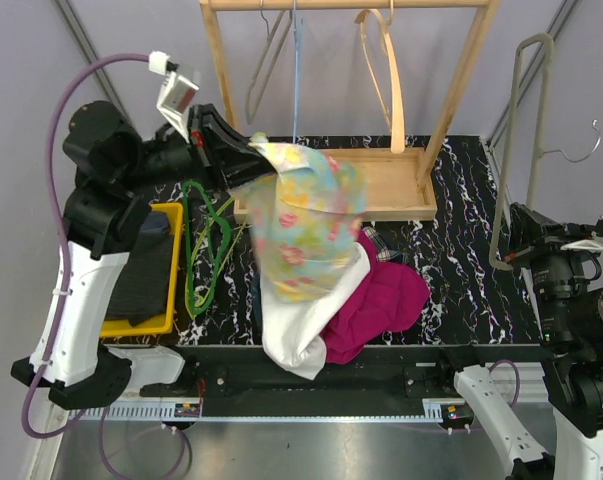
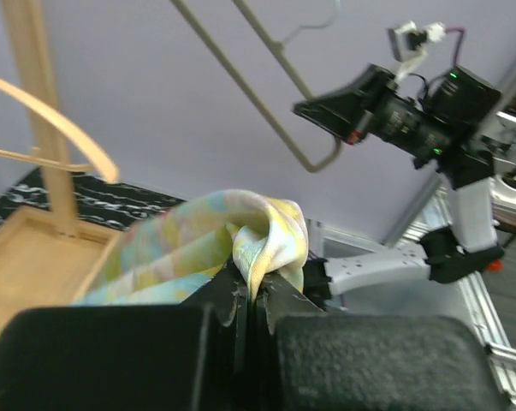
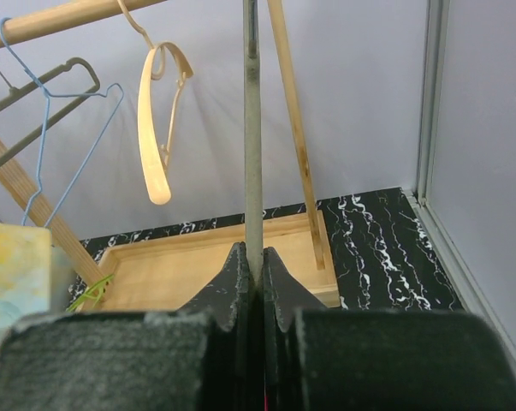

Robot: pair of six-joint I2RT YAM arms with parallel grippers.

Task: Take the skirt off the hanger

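1. Black table with white veining [image 1: 461, 200] fills the scene. A pale wooden clothes rack [image 1: 396, 190] stands at its far side against a lilac wall.
2. Just left of centre, the left fingers [image 1: 251, 148] are pinched fully together on a fold of the pastel floral skirt with white lining [image 1: 306, 220]. The fabric drapes down from that raised pinch. Its lower part hangs above the table near the centre, beside a magenta cloth [image 1: 381, 300].
3. At the right edge, the right fingers [image 3: 256, 257] are clamped shut on the thin rod of a grey-beige hanger [image 3: 252, 128], which stands upright and well apart from the skirt.
4. The split looks deliberate: one arm anchors the hanger so it cannot follow, while the other draws the cloth away to the left.
5. No fabric shows on the hanger, so the removal appears essentially done. What likely remains is lowering the skirt and letting go.
6. A possible snag is the lowered hem dragging the magenta cloth along.
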